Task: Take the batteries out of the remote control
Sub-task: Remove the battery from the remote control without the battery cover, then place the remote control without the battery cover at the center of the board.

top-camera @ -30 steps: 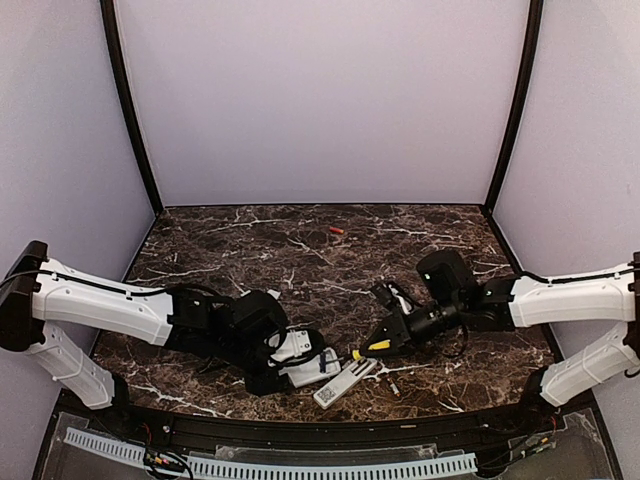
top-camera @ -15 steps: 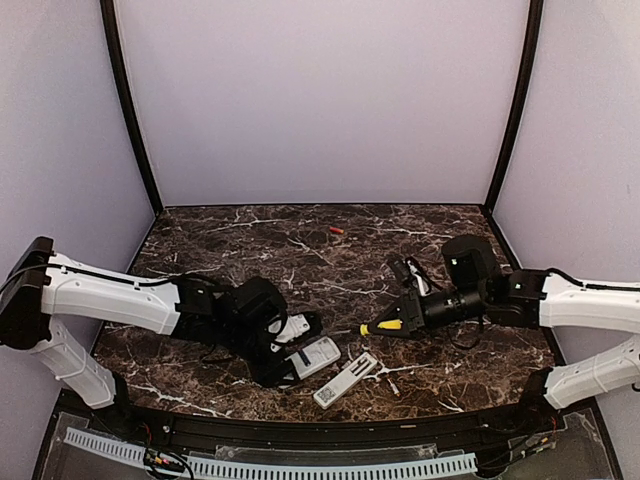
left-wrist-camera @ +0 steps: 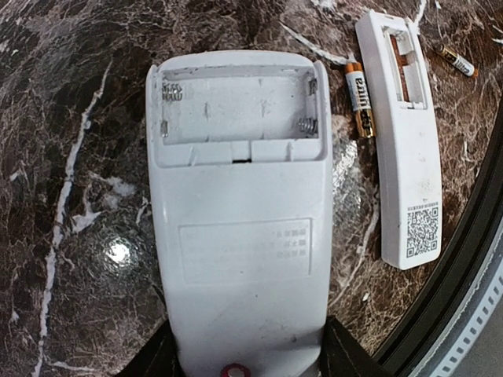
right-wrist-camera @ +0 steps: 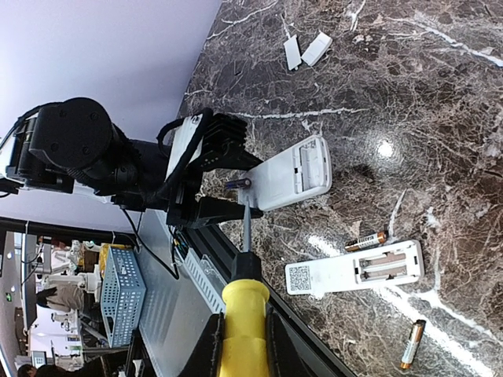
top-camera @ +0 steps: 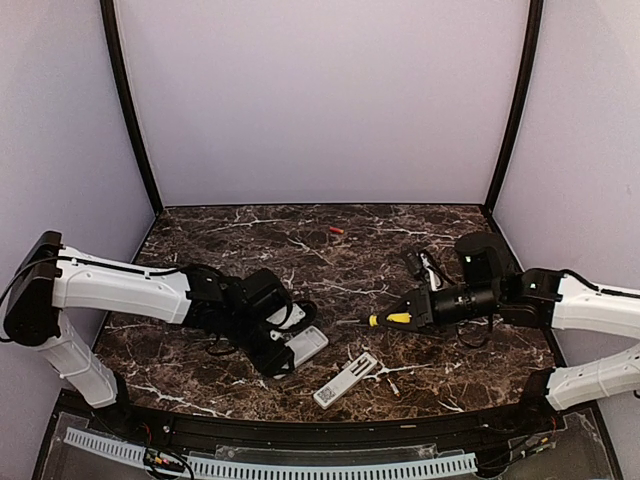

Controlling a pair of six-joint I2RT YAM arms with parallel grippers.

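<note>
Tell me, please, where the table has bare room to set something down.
The far left of the table, beyond the left arm, is bare; the far middle holds only one red battery. The near middle is crowded: wide remote, slim remote, loose batteries and the screwdriver.

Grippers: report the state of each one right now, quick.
Left gripper: closed on the wide white plastic remote control.
Right gripper: closed on the yellow-handled stick tool.
</note>
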